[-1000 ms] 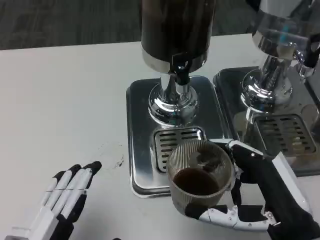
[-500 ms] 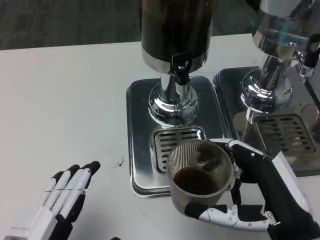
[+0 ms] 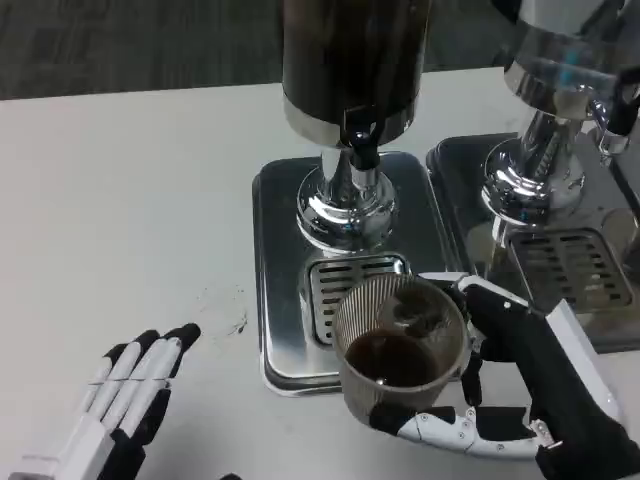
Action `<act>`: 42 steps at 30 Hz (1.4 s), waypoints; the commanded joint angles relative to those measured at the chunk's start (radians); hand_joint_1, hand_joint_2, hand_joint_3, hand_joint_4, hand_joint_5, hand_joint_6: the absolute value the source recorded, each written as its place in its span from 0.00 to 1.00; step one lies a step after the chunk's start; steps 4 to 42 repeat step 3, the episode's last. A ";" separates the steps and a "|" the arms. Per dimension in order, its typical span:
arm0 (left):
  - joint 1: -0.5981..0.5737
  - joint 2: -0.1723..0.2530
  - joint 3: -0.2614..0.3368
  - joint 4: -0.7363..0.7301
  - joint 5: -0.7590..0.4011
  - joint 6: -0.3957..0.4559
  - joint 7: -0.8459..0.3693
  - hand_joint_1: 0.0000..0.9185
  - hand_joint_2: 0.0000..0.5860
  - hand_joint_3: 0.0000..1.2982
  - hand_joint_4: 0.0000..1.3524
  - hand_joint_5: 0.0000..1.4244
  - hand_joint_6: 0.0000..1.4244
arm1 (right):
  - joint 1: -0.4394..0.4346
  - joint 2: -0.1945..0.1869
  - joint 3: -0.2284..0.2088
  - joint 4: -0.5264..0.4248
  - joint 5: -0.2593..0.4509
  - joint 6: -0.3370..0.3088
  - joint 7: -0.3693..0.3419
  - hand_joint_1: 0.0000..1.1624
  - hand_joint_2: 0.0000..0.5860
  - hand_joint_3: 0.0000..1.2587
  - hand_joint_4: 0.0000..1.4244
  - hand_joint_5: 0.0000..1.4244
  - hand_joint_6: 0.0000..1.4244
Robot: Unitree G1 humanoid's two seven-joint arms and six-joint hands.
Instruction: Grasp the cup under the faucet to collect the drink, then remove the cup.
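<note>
- I see right hand [image 3: 520,385] clamped on cup [image 3: 400,350], dark drink inside, at drip tray [image 3: 275,300] front edge.
- Left hand [image 3: 130,395] open above bench [image 3: 130,200], fingers together, holding nothing.

Your cup [image 3: 400,345]: translucent grey-brown, fine vertical ribbing, dark brown drink inside. At 12 o'clock from it, the dispenser [image 3: 355,70] has a dark brown body, chrome band and base, black faucet [image 3: 362,150]. Drip tray [image 3: 275,250]: brushed silver with a slotted grille. Tabletop [image 3: 130,200]: white, faint dark smudges at 9 o'clock of the tray. Your right hand [image 3: 510,390] and left hand [image 3: 130,395]: white backs, fingers [image 3: 185,335] white with black tips.
</note>
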 commanded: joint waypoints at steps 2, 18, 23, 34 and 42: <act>0.001 -0.006 0.002 0.010 -0.017 0.001 -0.010 0.00 0.31 0.01 0.00 0.00 0.00 | 0.001 0.013 -0.005 -0.031 0.020 -0.016 -0.013 0.90 0.23 0.48 0.47 0.59 0.85; 0.001 -0.006 0.002 0.011 -0.018 0.001 -0.010 0.00 0.31 0.01 0.00 0.00 0.00 | 0.002 0.014 -0.005 -0.031 0.020 -0.016 -0.013 0.90 0.23 0.48 0.47 0.59 0.85; 0.001 -0.006 0.002 0.011 -0.018 0.001 -0.010 0.00 0.31 0.01 0.00 0.00 0.00 | 0.002 0.014 -0.005 -0.031 0.020 -0.016 -0.013 0.90 0.23 0.48 0.47 0.59 0.85; 0.001 -0.006 0.002 0.011 -0.018 0.001 -0.010 0.00 0.31 0.01 0.00 0.00 0.00 | 0.002 0.014 -0.005 -0.031 0.020 -0.016 -0.013 0.90 0.23 0.48 0.47 0.59 0.85; 0.001 -0.006 0.002 0.011 -0.018 0.001 -0.010 0.00 0.31 0.01 0.00 0.00 0.00 | 0.002 0.014 -0.005 -0.031 0.020 -0.016 -0.013 0.90 0.23 0.48 0.47 0.59 0.85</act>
